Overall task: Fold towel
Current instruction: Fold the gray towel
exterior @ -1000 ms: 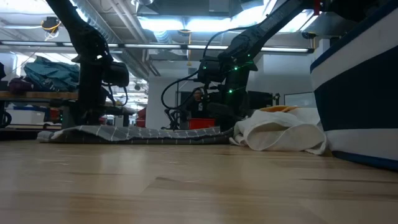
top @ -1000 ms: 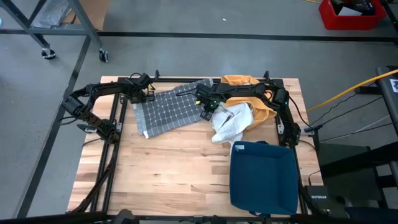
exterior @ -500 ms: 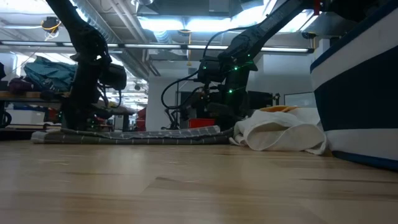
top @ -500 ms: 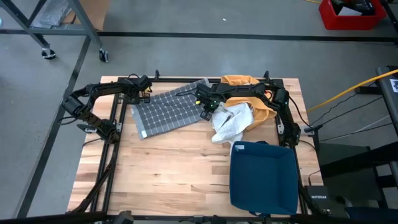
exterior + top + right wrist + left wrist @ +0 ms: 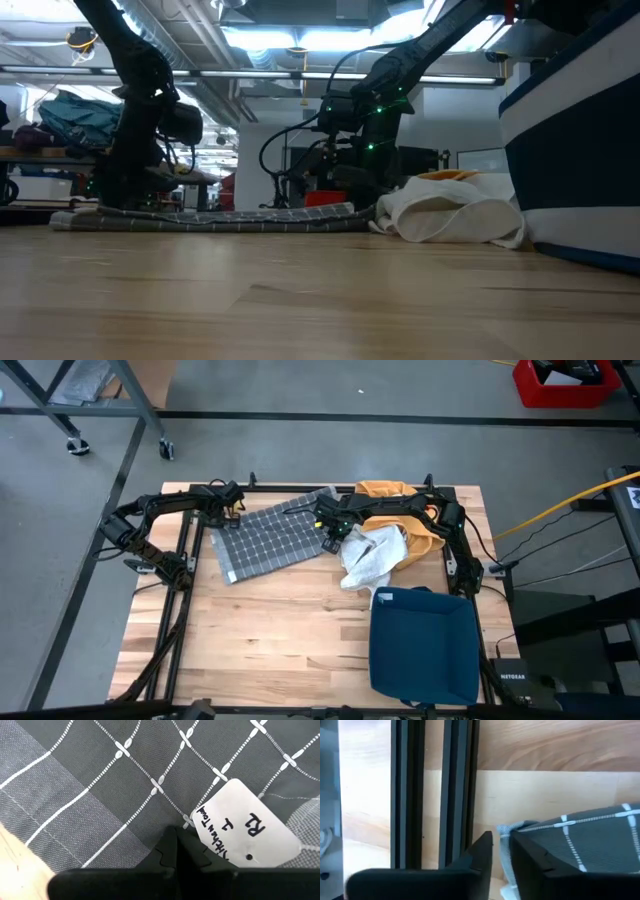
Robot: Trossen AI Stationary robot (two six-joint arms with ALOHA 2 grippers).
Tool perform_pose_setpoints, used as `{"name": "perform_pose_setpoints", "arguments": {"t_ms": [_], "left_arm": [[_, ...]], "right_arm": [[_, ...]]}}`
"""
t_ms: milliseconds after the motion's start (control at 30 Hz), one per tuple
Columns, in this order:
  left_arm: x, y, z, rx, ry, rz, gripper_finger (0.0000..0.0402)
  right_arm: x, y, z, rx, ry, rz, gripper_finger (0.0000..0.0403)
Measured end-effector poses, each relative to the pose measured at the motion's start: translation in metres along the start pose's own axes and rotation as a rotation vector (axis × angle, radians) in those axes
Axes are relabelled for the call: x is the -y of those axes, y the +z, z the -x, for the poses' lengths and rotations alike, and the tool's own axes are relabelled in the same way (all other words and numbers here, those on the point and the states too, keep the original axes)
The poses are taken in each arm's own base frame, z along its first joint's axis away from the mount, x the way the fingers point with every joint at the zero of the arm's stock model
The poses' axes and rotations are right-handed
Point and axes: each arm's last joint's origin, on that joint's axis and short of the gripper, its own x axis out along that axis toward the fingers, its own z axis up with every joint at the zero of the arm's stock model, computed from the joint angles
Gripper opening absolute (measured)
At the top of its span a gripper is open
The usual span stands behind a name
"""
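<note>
A grey towel with white checks lies spread flat at the table's far middle. My left gripper stands at its far left corner, pointing steeply down. A narrow gap shows between its fingers, with the corner's edge just beyond it. My right gripper is shut and points down on the towel's right end, beside a white paper tag. In the low view the towel lies as a thin strip on the wood. My left gripper: I cannot tell whether its fingers touch the towel's corner; one finger stands over the cloth's edge. My right gripper comes from above with shut fingertips set on the towel's cloth beside the tag. The towel lies flat there; whether any cloth is pinched cannot be told.
A crumpled white cloth and an orange cloth lie just right of the towel. A blue bin stands at the near right. Black frame rails run along the table's left side. Bare wood lies nearer.
My left gripper has turned and tipped at the towel's far left corner and moved a little toward the table's left edge. That corner, bunched and slightly raised a second ago, has been drawn out toward the table's left edge and now lies flat. The towel's right end has stayed put.
</note>
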Motion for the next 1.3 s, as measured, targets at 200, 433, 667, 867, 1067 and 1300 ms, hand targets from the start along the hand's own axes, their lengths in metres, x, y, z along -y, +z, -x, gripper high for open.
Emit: {"name": "perform_pose_setpoints", "arguments": {"t_ms": [200,433,667,867,1067,1300], "left_arm": [[-0.001,-0.001,0.0,-0.014,0.01,-0.01,0.0132],[-0.003,-0.001,0.008,0.011,-0.027,-0.041,0.0119],[-0.014,0.0,0.029,0.089,-0.124,-0.001,0.008],[-0.025,-0.003,0.046,0.126,-0.236,-0.051,0.0064],[-0.03,-0.011,0.061,0.136,-0.364,-0.193,0.0048],[-0.022,-0.029,0.071,0.093,-0.444,-0.428,0.002]], "right_arm": [[0.0,0.001,0.0,0.007,0.0,0.0,0.0003],[0.0,0.001,0.0,0.011,0.001,-0.001,0.0004],[0.0,0.001,0.0,0.013,0.001,-0.001,0.0073],[0.0,0.004,-0.001,0.039,0.004,-0.002,0.0146],[0.0,0.009,0.0,0.098,0.008,-0.052,0.0165],[-0.001,0.022,0.012,0.142,0.015,-0.062,0.0151]]}}
